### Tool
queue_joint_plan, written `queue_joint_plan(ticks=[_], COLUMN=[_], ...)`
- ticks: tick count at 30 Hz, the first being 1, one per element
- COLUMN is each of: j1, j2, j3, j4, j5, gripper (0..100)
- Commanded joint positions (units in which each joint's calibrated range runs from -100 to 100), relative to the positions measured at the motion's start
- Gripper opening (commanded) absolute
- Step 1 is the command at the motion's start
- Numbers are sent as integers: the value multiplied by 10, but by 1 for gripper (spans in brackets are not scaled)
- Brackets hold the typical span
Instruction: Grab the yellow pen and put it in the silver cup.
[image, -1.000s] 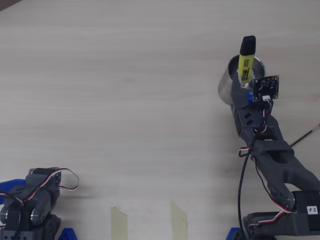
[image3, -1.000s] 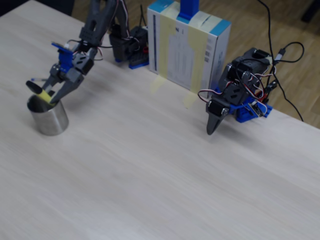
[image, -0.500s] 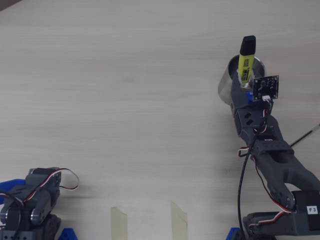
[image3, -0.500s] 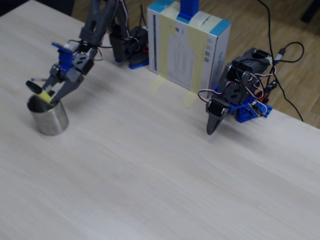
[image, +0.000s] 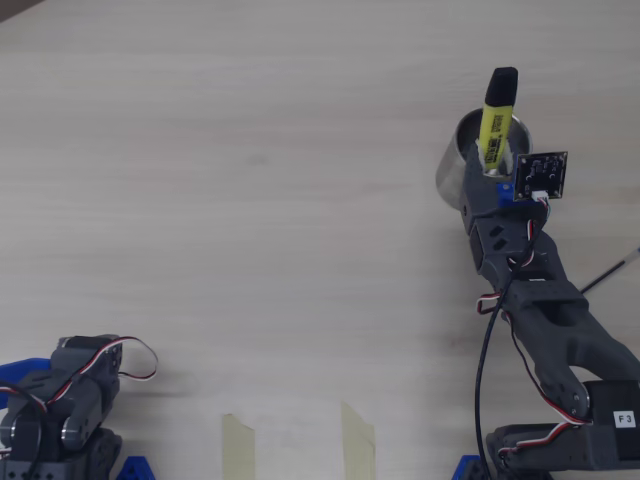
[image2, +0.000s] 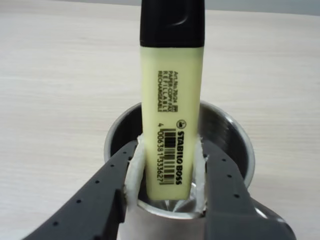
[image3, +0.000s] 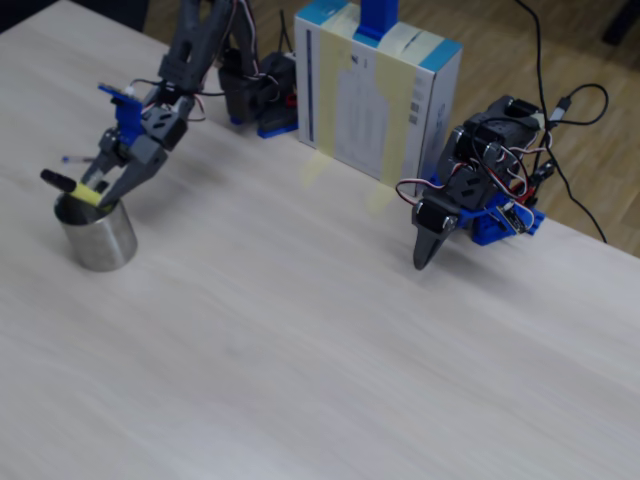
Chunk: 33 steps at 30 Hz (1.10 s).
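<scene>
The yellow pen (image2: 171, 115) is a chunky highlighter with a black cap pointing up and away from the wrist camera. My gripper (image2: 169, 150) is shut on its lower end, the padded fingers (image2: 134, 165) pressing both sides. The pen's tail sits just inside the mouth of the silver cup (image2: 234, 137). From overhead the pen (image: 494, 128) leans across the cup (image: 450, 175) with its cap past the far rim, and the gripper (image: 490, 168) is over the opening. In the fixed view the pen (image3: 88, 193) lies tilted over the cup (image3: 100, 242), held by the gripper (image3: 100, 190).
A second arm sits folded at the lower left of the overhead view (image: 62, 400) and at the right of the fixed view (image3: 470, 200). A taped box (image3: 375, 95) stands behind. A thin dark pen (image: 612, 268) lies right of my arm. Tape strips (image: 238, 440) mark the near edge.
The gripper has shifted slightly with the pen in it. The pen leans flatter and its cap sticks out a little farther past the cup's rim. The cup has not moved.
</scene>
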<state>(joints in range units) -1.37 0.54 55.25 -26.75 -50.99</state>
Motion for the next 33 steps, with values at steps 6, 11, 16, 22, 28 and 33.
queue_joint_plan(ticks=[6, 11, 16, 22, 28, 33], j1=[6, 6, 6, 6, 3, 1], j2=[-7, -7, -7, -8, -32, -72], j3=[-5, -5, -5, -8, -6, -6], j4=[2, 2, 2, 1, 1, 1], j5=[-4, -4, -4, -1, 1, 2], gripper=[16, 16, 16, 16, 16, 16])
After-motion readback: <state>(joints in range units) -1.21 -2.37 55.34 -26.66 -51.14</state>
